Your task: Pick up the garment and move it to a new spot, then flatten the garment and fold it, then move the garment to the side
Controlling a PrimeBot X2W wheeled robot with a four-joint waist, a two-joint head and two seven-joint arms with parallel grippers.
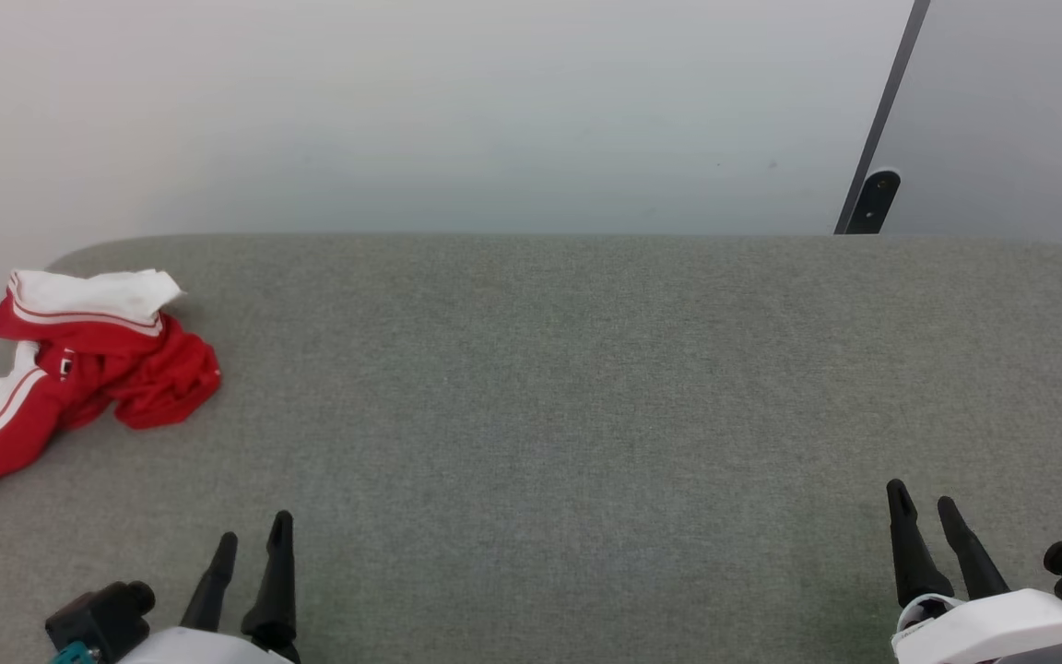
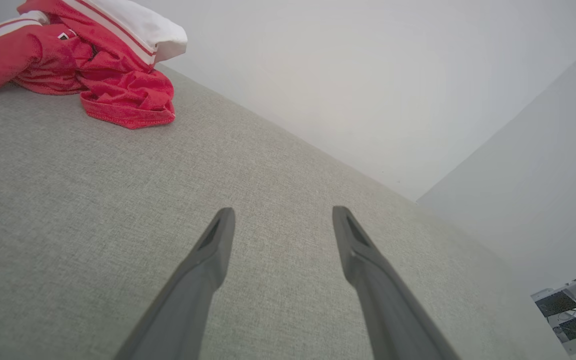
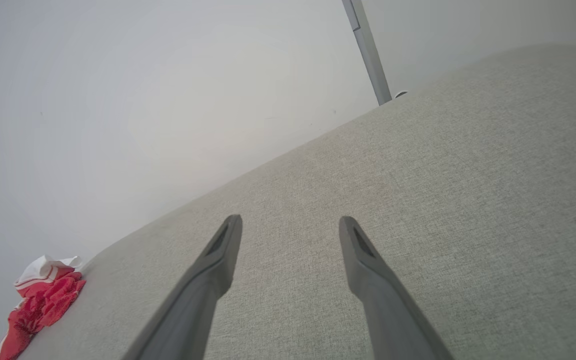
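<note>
The garment (image 1: pixel 79 364) lies crumpled in a heap at the far left of the grey padded table (image 1: pixel 568 387), red with white sleeves and striped trim; its lettering is hidden in the folds. The left wrist view has the garment (image 2: pixel 103 65) at its upper left, and in the right wrist view the garment (image 3: pixel 43 295) is small at the lower left. My left gripper (image 1: pixel 254 537) stands open near the table's front edge, well short of the heap and to its right. My right gripper (image 1: pixel 923 503) is open at the front right, empty. Open fingers show as my left gripper (image 2: pixel 283 212) and my right gripper (image 3: pixel 290 222).
A pale wall rises right behind the table's rounded far edge. A dark post with a bracket (image 1: pixel 872 198) stands at the back right beside a grey panel. The garment hangs slightly over the table's left edge. Cables and boxes (image 2: pixel 575 310) lie on the floor below.
</note>
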